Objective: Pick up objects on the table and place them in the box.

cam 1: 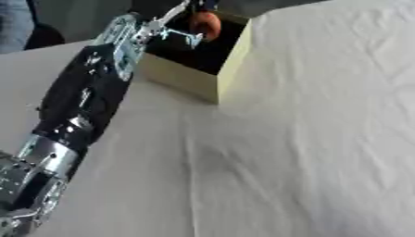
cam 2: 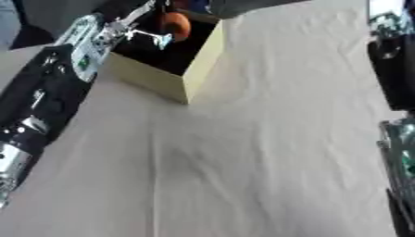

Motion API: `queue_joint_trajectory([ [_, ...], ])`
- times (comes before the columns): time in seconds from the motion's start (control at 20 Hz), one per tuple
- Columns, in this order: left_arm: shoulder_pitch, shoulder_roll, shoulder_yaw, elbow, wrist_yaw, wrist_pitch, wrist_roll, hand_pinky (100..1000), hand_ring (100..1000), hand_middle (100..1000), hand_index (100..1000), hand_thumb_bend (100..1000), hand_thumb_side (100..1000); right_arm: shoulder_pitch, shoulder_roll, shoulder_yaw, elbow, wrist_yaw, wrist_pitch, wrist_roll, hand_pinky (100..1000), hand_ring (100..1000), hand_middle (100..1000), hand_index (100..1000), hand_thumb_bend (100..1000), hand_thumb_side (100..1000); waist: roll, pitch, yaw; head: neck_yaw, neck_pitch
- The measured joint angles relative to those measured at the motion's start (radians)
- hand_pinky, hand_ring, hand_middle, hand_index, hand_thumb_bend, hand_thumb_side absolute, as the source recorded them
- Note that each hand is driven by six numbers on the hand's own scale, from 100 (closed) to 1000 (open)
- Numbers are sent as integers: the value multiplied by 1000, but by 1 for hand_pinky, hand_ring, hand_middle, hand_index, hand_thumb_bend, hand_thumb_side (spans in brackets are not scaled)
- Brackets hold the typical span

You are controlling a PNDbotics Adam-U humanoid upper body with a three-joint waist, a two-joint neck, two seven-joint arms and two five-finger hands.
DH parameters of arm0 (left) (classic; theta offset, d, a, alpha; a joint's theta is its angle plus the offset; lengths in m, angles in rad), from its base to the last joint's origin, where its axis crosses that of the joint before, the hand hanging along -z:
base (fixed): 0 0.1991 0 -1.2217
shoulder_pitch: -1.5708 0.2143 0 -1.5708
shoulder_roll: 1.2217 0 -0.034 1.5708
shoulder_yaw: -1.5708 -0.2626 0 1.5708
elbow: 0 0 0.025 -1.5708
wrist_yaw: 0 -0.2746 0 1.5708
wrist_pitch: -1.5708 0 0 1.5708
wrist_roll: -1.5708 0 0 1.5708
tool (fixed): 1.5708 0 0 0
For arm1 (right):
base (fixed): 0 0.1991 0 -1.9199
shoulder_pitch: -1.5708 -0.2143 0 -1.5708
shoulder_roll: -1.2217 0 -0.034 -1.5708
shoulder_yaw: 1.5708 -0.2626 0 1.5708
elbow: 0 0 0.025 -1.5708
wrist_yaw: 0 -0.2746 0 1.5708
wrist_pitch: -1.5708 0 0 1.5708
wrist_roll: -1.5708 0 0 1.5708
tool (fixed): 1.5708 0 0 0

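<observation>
A tan cardboard box (cam 1: 191, 78) with a dark inside stands at the far left of the table. My left arm reaches up from the lower left, and my left hand (cam 1: 166, 28) hangs over the box's opening with its fingers spread and straight. A round orange object (cam 1: 207, 24) shows over the box's opening, between the thumb and the fingers; whether they touch it is unclear. Along the right edge of the right eye view runs my right arm (cam 2: 397, 69). Only silver parts of its hand end (cam 2: 389, 23) show at the top.
A creased white cloth (cam 1: 308, 139) covers the table from the box to the near and right edges. A dark shape lies beyond the table's far left edge (cam 1: 40, 34).
</observation>
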Motion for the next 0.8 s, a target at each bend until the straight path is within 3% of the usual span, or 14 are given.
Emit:
queue_joint_trajectory([
  [0.15,0,-6,11,23,-37,0,25,340,531,553,653,100,144,-2,0,3,-1,-1,0,1,755,806,699,731,100,878,1,1,-1,3,0],
  [0.2,0,-6,14,29,-47,1,31,395,581,597,692,100,100,-3,0,3,-1,-1,0,1,754,806,699,731,100,879,3,1,-4,4,0],
  [0.25,0,-6,18,36,-58,4,34,395,581,597,692,100,100,-3,1,3,-2,-2,0,1,754,806,699,731,100,879,6,2,-10,5,-1],
  [0.3,0,-6,20,42,-71,5,36,479,645,629,712,100,100,-3,1,3,-4,-2,0,1,753,807,699,730,100,881,9,3,-16,7,-3],
  [0.35,0,-6,22,48,-83,5,38,479,645,629,712,100,100,-3,1,3,-4,-4,0,1,753,807,699,730,100,881,11,3,-18,9,-4],
  [0.4,0,-6,25,52,-97,6,39,547,723,709,784,100,100,-3,1,3,-4,-7,0,1,753,807,699,730,100,882,13,4,-18,11,-5],
  [0.65,0,-6,35,61,-161,3,47,547,723,709,784,100,100,-2,1,3,-4,-14,0,1,753,807,699,730,100,882,13,5,-17,12,-8],
  [0.7,0,-6,37,61,-169,2,50,677,835,807,883,432,231,-2,1,3,-4,-16,0,1,751,807,699,729,100,883,13,5,-17,12,-8],
  [0.8,0,-5,42,61,-184,8,60,675,831,807,891,419,230,4,1,3,-4,-19,0,1,751,807,699,729,100,883,13,5,-15,12,-8],
])
